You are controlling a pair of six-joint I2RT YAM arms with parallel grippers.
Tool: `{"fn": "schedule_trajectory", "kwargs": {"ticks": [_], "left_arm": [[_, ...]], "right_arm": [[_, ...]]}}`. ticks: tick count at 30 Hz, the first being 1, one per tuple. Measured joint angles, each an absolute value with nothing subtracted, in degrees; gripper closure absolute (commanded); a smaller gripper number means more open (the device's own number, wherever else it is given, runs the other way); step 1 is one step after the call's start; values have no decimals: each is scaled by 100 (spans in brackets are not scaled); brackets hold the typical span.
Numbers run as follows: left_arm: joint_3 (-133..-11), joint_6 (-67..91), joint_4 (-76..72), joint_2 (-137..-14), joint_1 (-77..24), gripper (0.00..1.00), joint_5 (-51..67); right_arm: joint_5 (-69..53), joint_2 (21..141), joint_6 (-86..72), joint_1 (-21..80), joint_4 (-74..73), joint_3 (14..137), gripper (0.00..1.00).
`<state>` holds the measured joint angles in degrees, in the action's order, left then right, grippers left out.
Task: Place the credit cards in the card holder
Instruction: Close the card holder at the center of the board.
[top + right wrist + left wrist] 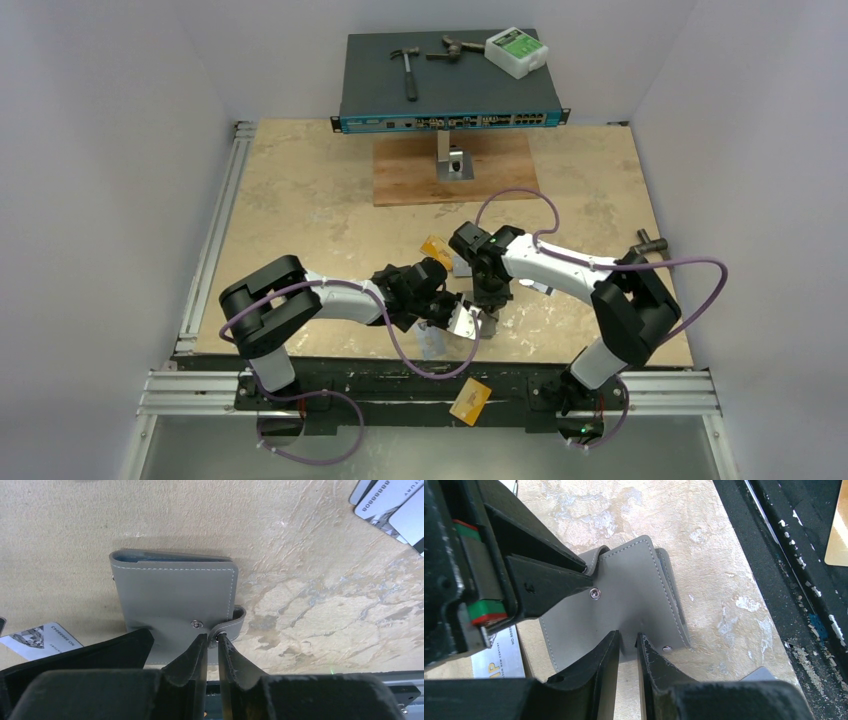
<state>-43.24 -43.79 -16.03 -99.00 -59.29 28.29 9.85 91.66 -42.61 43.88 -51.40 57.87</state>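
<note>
Between my two arms, near the front edge of the table (300, 200), sits the one card holder (172, 592). My left gripper (628, 637) has its jaws drawn narrow, with their tips resting on the face of the card holder. Seen from my right wrist, the card holder lies closed, its long axis running across the view, the folded spine to the left and the strap (236, 617) curling round the right end. It is plain grey with pale stitching along the borders, a bluish lining shows in the slit at its far edge, and it carries three small metal studs, two on the face and one on the strap. My right gripper (212, 639) has its jaws nearly together, nipping the strap at its stud. I count two orange cards: one (436, 247) on the table beyond my grippers, the other (470, 400) on the black rail (380, 385) between my bases. One printed silver card (42, 639) lies just left of the card holder, and at least two more silver cards (395, 510) overlap further right.
</note>
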Motion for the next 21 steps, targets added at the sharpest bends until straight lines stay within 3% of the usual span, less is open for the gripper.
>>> {"fn": "schedule_trajectory", "kwargs": {"ticks": [6,14,18,21], "left_arm": [[-4324,-4414,-1601,-9902,-5929,80,2832],[-4324,-4416,-1601,-9902,-5929,80,2832],[-4324,-4416,-1599,-9902,-5929,80,2832],[-4324,-4416,-1599,-9902,-5929,80,2832]], "right_arm": [[1125,9070,-4296,4388,-5190,5828,100],[1264,9017,-4355,4388,-5286,5828,100],[1398,8919,-4412,4390,-5411,5828,79],[1470,8930,-4427,4427,-5505,5828,75]]}}
